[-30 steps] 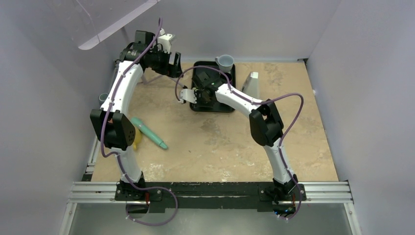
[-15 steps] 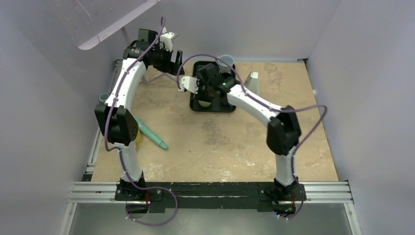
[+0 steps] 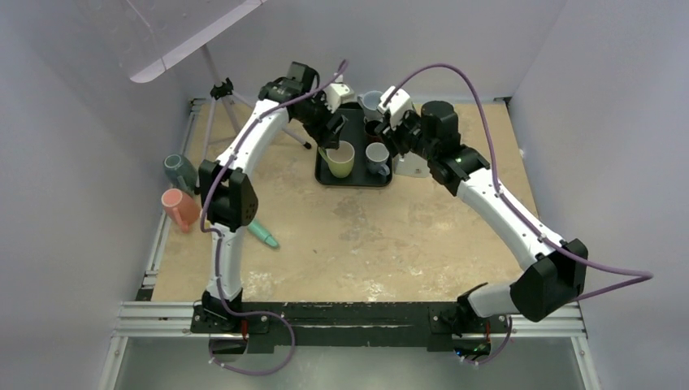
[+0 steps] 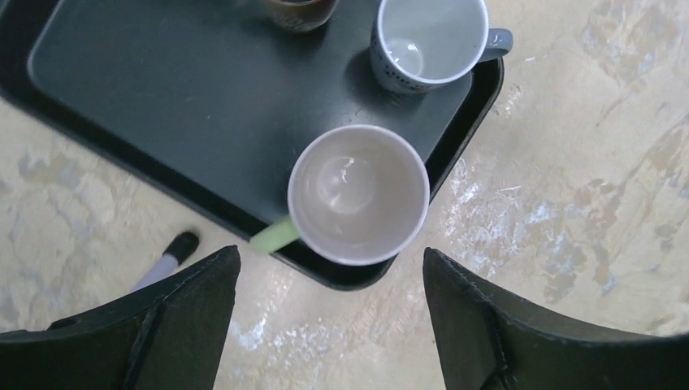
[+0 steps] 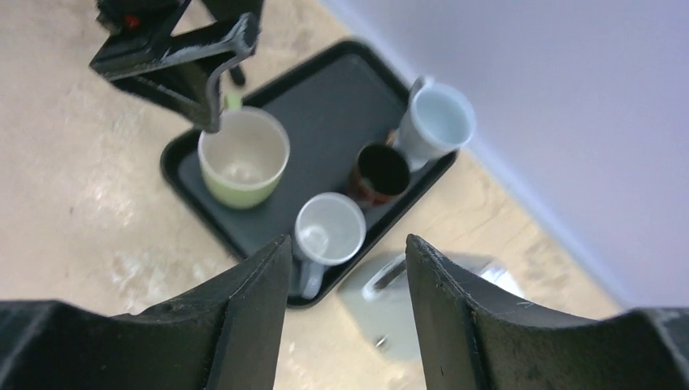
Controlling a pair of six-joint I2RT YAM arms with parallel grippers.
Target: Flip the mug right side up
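A green mug (image 3: 341, 158) stands upright, mouth up, on the near left corner of the black tray (image 3: 355, 179); it also shows in the left wrist view (image 4: 359, 193) and the right wrist view (image 5: 244, 156). My left gripper (image 3: 328, 130) hangs open and empty just above it (image 4: 329, 253). My right gripper (image 3: 392, 134) is open and empty above a grey mug (image 5: 329, 230) at the tray's right edge. A dark mug (image 5: 379, 173) and a pale blue mug (image 5: 435, 118) also stand upright on the tray.
A teal mug (image 3: 179, 171) and a pink mug (image 3: 180, 208) stand at the table's left edge. A teal pen-like object (image 3: 258, 231) lies near them. A small tripod (image 3: 219, 89) stands back left. A grey metal block (image 3: 416, 162) sits right of the tray.
My left arm swung right to above the green mug. My right arm rose and moved to the right, uncovering the mugs. The teal and pink mugs at the left now show.
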